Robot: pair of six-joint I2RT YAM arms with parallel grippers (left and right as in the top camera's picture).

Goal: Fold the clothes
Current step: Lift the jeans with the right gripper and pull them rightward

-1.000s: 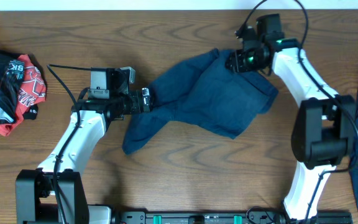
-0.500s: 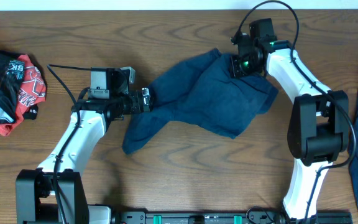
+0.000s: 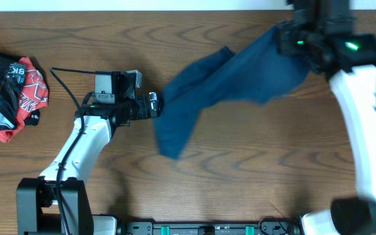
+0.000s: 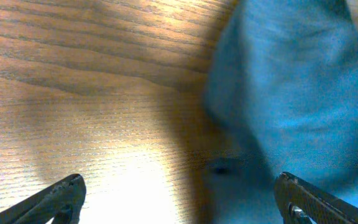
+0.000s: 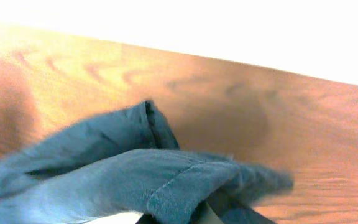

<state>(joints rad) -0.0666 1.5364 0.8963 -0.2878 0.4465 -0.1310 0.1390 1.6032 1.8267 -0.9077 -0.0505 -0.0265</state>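
Observation:
A dark navy-blue garment (image 3: 234, 78) stretches from the table's middle up to the back right, partly lifted. My right gripper (image 3: 294, 40) is raised and shut on its upper right corner. The right wrist view shows the hemmed fold (image 5: 166, 180) bunched at the jaws (image 5: 210, 214). My left gripper (image 3: 154, 104) sits at the garment's left edge. Its jaws (image 4: 179, 199) are wide open low over the wood, with blurred blue cloth (image 4: 291, 93) over the right finger's side. The jaws hold nothing.
A crumpled red, black and white printed garment (image 3: 8, 91) lies at the far left edge. The raised right arm (image 3: 364, 117) covers the table's right side. A dark rail (image 3: 207, 228) runs along the front edge.
The right arm has risen and swung right with the garment's corner, pulling the cloth taut and dragging its lower tail rightward. The left arm has not moved.

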